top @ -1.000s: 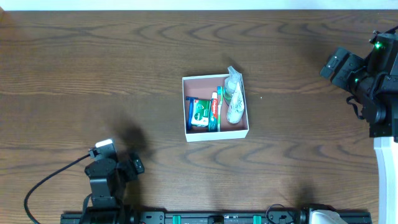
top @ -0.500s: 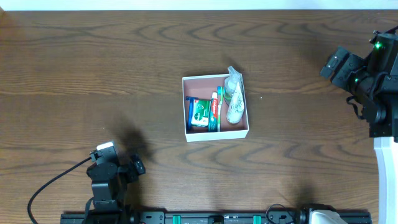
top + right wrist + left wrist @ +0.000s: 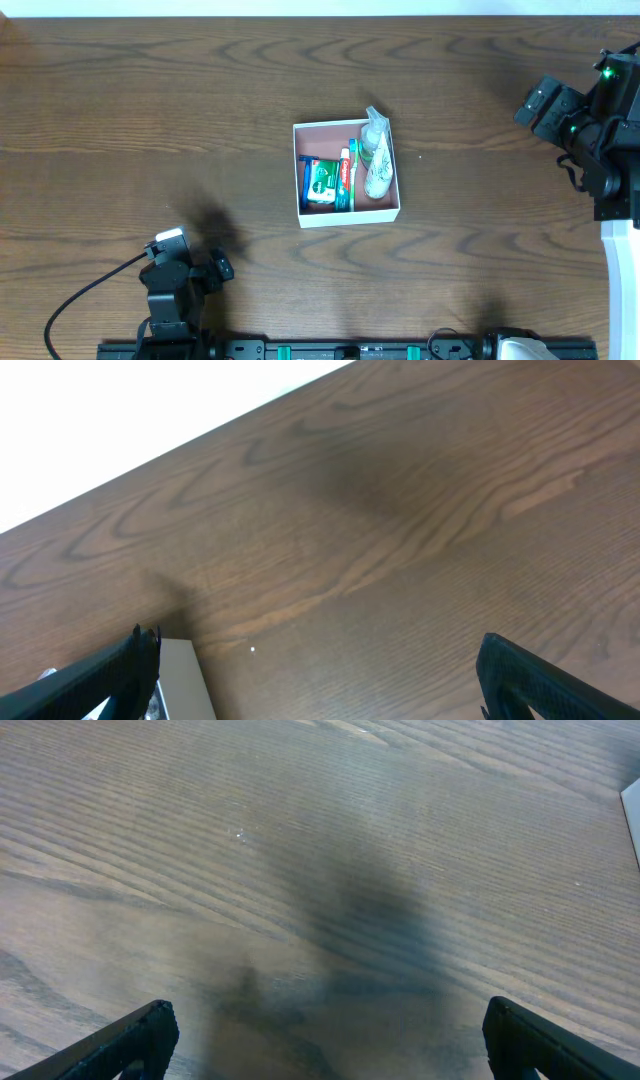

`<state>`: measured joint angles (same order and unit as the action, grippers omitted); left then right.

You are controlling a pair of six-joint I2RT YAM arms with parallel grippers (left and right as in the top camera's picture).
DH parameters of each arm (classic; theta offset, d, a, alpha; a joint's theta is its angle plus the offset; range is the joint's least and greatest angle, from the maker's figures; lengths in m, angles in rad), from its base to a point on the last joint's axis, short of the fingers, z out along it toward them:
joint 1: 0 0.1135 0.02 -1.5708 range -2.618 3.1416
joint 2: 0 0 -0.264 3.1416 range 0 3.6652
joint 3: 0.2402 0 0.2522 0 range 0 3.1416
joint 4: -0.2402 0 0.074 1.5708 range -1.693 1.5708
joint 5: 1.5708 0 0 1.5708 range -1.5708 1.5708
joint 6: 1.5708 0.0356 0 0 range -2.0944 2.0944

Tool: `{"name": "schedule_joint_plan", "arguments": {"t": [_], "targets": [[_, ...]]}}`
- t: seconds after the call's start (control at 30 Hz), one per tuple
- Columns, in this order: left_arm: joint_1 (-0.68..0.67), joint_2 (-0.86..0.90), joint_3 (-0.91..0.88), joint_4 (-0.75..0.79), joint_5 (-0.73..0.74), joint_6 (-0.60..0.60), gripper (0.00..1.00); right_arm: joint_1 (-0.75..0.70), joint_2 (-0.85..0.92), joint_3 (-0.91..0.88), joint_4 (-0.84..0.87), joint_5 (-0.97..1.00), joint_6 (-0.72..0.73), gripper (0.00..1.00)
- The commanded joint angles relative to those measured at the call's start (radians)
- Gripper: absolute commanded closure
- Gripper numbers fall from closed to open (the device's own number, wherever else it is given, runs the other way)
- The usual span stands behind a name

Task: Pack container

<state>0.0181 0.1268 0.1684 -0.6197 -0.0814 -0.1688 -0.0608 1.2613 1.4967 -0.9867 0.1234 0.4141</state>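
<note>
The container (image 3: pixel 299 175), a square white-walled box with a pinkish-brown inside, sits at the table's centre. It holds a green-and-white soap packet (image 3: pixel 321 182), a toothpaste tube (image 3: pixel 345 177) and a clear bottle (image 3: pixel 376 150). Its white corner shows in the right wrist view (image 3: pixel 180 680) and an edge in the left wrist view (image 3: pixel 633 815). My left gripper (image 3: pixel 190 275) is open and empty at the front left, far from the container; its fingers (image 3: pixel 325 1040) frame bare wood. My right gripper (image 3: pixel 555 110) is open and empty at the far right; its fingers (image 3: pixel 320 675) also frame bare wood.
A black cable (image 3: pixel 85 290) runs from the left arm toward the front edge. A black rail (image 3: pixel 350 350) lies along the front. A white base (image 3: pixel 620 290) stands at the right edge. Dark wood table all around.
The left arm has barely moved. The right arm and the container have not moved.
</note>
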Motion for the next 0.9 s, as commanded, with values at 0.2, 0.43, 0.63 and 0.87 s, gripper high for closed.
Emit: {"name": "schedule_joint_plan", "arguments": {"t": [0.2,0.43,0.63,0.87], "targets": [[0.004,-0.007,-0.013,0.004,0.0,-0.012,0.02,-0.005,0.002,0.007,-0.001,0.0,0.012,0.01],[0.004,-0.007,-0.013,0.004,0.0,-0.012,0.02,-0.005,0.001,0.007,-0.05,0.016,-0.009,0.01],[0.004,-0.007,-0.013,0.004,0.0,-0.012,0.02,-0.003,-0.086,-0.053,-0.07,0.033,-0.154,0.01],[0.004,-0.007,-0.013,0.004,0.0,-0.012,0.02,-0.003,-0.365,-0.394,0.076,0.024,-0.187,0.01]]}}
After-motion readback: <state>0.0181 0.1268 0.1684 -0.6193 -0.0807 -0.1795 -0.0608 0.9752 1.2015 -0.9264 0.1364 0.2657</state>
